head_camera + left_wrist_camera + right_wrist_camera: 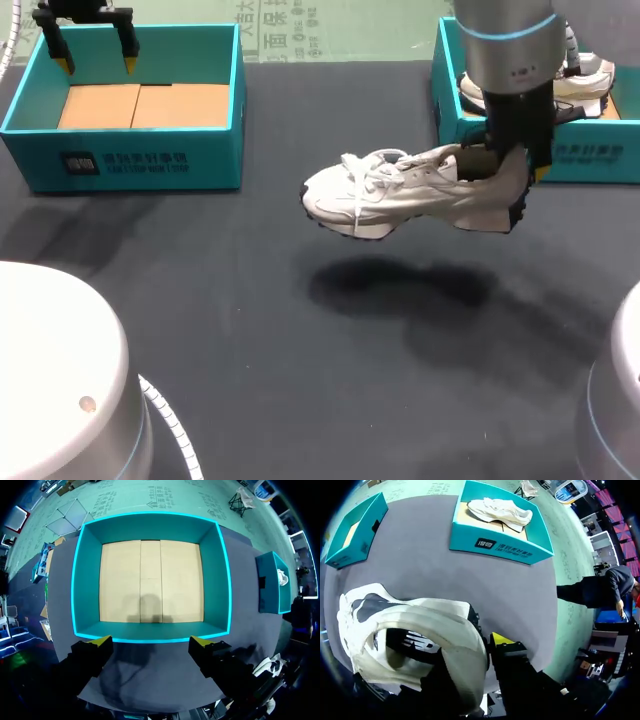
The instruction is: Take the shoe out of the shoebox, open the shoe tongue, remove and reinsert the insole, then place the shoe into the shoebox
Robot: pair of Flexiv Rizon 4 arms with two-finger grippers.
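Head view. The left pincer hangs wide open over the far edge of the left shoebox, a teal box with a bare cardboard floor. The right arm comes in from the upper right. The right pincer grips the white shoe at the heel, with one finger inside the collar and the other outside. The shoe is clear of the dark tabletop, toe pointing left, and its shadow lies below it. Behind the arm stands the right shoebox, which holds a second shoe.

Left wrist view. The left pincer is spread wide with nothing between its yellow tips. The left shoebox lies directly ahead of it, and the right shoebox stands well apart to one side on the tabletop.

Right wrist view. The right pincer is closed on the heel wall of the shoe. One yellow fingertip presses the outside, and the other finger is dark within the opening. Ahead, across the tabletop, are the right shoebox with the second shoe lying in it, and the left shoebox.
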